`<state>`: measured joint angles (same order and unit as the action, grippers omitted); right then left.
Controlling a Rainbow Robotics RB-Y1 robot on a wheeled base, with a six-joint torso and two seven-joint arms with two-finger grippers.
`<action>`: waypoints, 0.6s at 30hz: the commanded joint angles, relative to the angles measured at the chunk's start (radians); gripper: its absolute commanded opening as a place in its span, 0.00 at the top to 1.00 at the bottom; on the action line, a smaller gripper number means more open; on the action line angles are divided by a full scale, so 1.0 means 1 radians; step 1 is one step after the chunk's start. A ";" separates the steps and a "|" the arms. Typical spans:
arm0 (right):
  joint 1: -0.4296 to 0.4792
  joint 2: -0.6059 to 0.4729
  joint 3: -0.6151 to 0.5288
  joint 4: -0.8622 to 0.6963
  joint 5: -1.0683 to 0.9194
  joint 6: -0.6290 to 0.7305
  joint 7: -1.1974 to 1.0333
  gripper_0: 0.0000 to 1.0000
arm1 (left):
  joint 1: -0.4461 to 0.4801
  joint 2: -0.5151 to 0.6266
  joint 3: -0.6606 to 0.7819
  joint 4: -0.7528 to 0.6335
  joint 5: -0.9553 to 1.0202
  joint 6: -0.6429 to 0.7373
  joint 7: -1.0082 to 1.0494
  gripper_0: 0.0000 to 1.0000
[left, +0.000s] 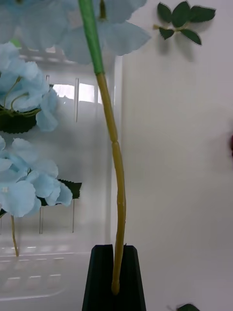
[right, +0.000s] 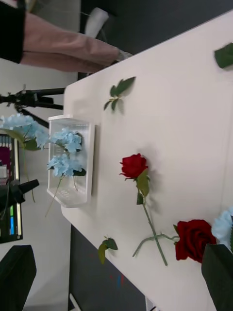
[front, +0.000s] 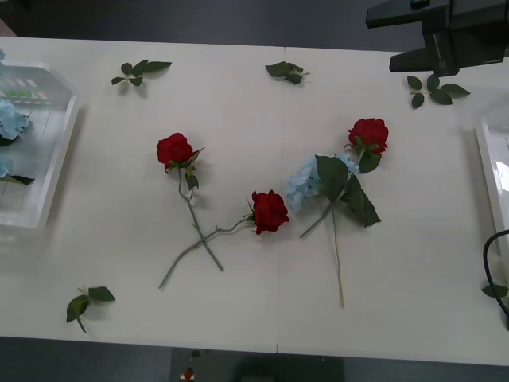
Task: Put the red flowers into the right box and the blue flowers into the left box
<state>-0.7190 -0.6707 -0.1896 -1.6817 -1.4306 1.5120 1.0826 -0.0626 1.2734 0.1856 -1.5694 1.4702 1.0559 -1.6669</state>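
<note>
Three red roses lie loose on the tabletop (front: 238, 318): one left of centre (front: 175, 149), one near the middle (front: 270, 211) with its stem crossing the first one's stem, and one further right (front: 369, 134), just beside a blue hydrangea (front: 304, 181) whose big dark leaves overlap that rose's stem. We judge the task partly done on the blue side and not begun on the red. Our left box (front: 49, 171) at the tabletop's left edge already holds at least two blue clusters (right: 65, 151), while the right box (front: 487, 171) at the right edge shows no red bloom in the part we can see. Our left hand (left: 114, 277) is closed on the yellow-green stem (left: 112, 146) of another blue flower, its black fingers pinching the stem's lower end, and it hangs above the left box with the bloom over the tray, so this flower looks about to be dropped in. Our right hand (right: 221, 274) sits over the far right corner of the tabletop; we cannot tell how its fingers stand. Left to do, as we read it: release this stem, fetch the last hydrangea, and move all three roses right.
</note>
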 commanded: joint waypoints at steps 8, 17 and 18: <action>-0.004 -0.073 0.111 -0.039 0.213 0.051 -0.308 0.00 | -0.075 0.040 -0.164 0.100 -0.074 -0.116 -0.045 1.00; -0.004 -0.083 0.257 -0.016 0.375 0.051 -0.394 0.00 | -0.194 0.029 -0.356 0.196 -0.186 -0.201 -0.053 1.00; -0.004 -0.081 0.276 -0.015 0.391 0.051 -0.394 0.00 | -0.210 0.024 -0.377 0.207 -0.197 -0.209 -0.053 1.00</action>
<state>-0.7189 -0.7350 0.0682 -1.6834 -1.0687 1.5580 0.7428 -0.2157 1.2733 -0.1698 -1.3845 1.3006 0.8715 -1.6673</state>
